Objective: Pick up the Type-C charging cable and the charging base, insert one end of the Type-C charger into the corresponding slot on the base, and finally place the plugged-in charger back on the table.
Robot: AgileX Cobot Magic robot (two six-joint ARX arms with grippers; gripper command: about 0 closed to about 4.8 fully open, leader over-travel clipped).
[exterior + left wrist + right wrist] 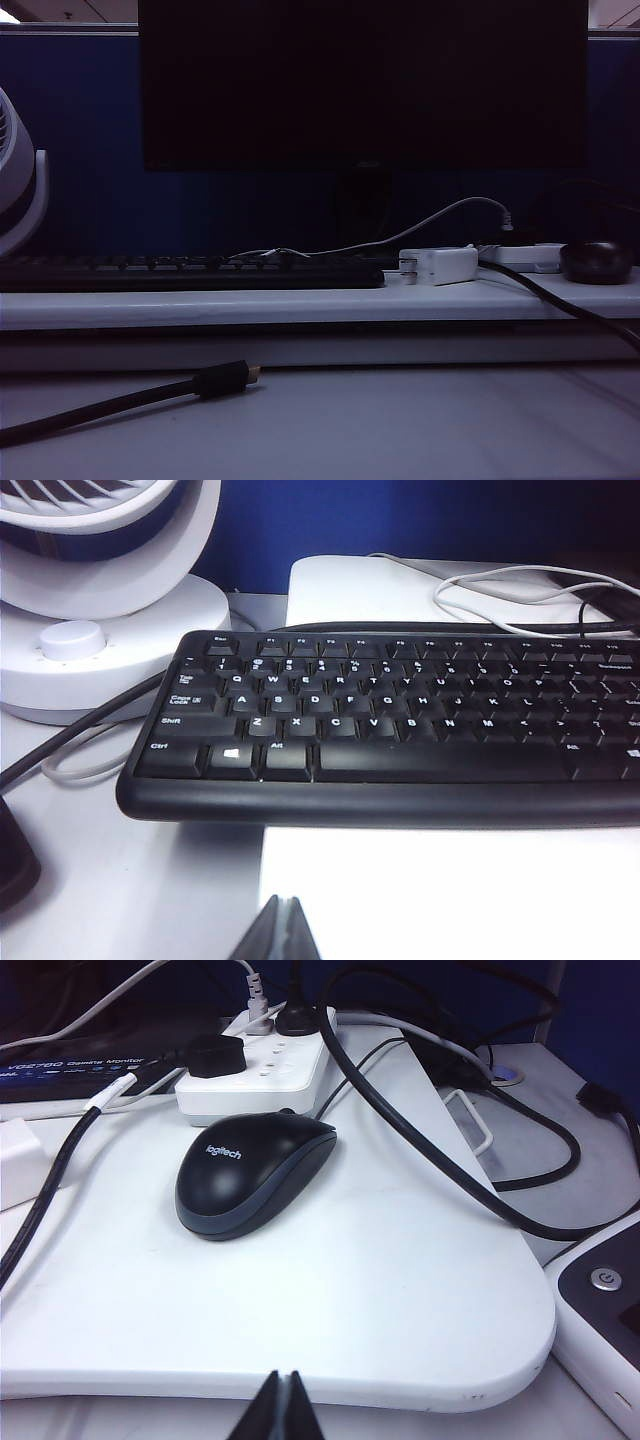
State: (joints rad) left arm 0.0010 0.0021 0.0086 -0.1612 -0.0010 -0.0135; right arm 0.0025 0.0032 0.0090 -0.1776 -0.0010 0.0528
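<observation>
The charging base [440,266], a small white block with prongs facing left, lies on the table's raised ledge [300,306] between the keyboard and the mouse; only its edge [12,1160] shows in the right wrist view. The black, white-ended Type-C charging cable [520,582] lies on the ledge between the charging base and the mouse, and it shows to the right of the base in the exterior view. My left gripper [285,908] is shut and empty, hovering in front of the keyboard. My right gripper [282,1380] is shut and empty, at the ledge's front edge before the mouse. Neither gripper appears in the exterior view.
A black keyboard [190,271] fills the ledge's left half, with a white fan [100,600] to its left. A black mouse [255,1172] and a white power strip [262,1070] with black plugs sit on the right. A thick black gold-tipped cable [225,378] lies on the lower desk. A monitor [360,80] stands behind.
</observation>
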